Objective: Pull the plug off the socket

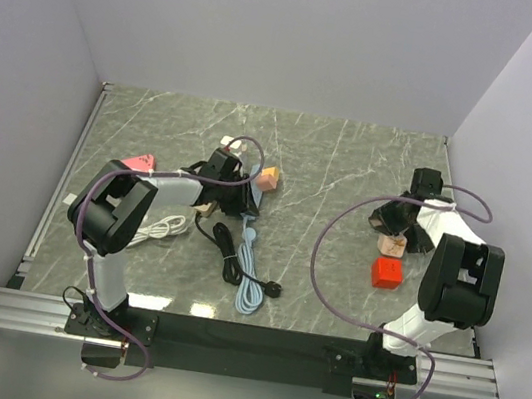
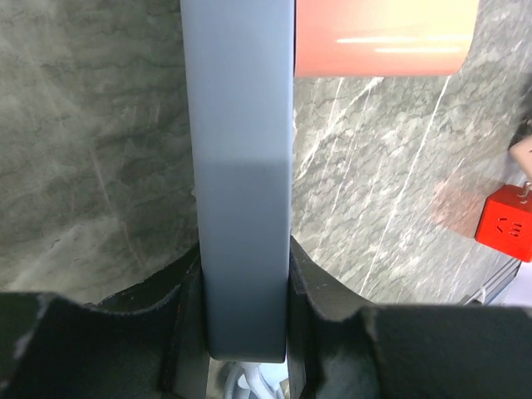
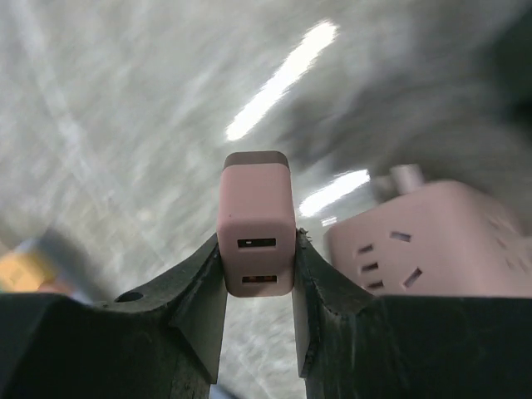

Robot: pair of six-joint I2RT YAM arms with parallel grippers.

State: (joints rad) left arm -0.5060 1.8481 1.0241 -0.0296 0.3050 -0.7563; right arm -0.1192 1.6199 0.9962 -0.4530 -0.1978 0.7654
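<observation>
Clamped in right gripper [image 3: 258, 249], pink plug [image 3: 256, 208] seemingly free of pink socket [image 3: 432, 241] near the right edge; left gripper [image 2: 243, 266] pinching grey-blue bar [image 2: 241, 150]; next, back away, release.

The pink socket [image 3: 432, 241] overruns the right edge.

We see a robot laboratory cell: plain white walls [image 1: 293, 32] close in a marble-patterned table [image 1: 353, 163], and the left arm [image 1: 113, 221] and right arm [image 1: 458, 281] are bolted to a metal rail [image 1: 26, 308].
</observation>
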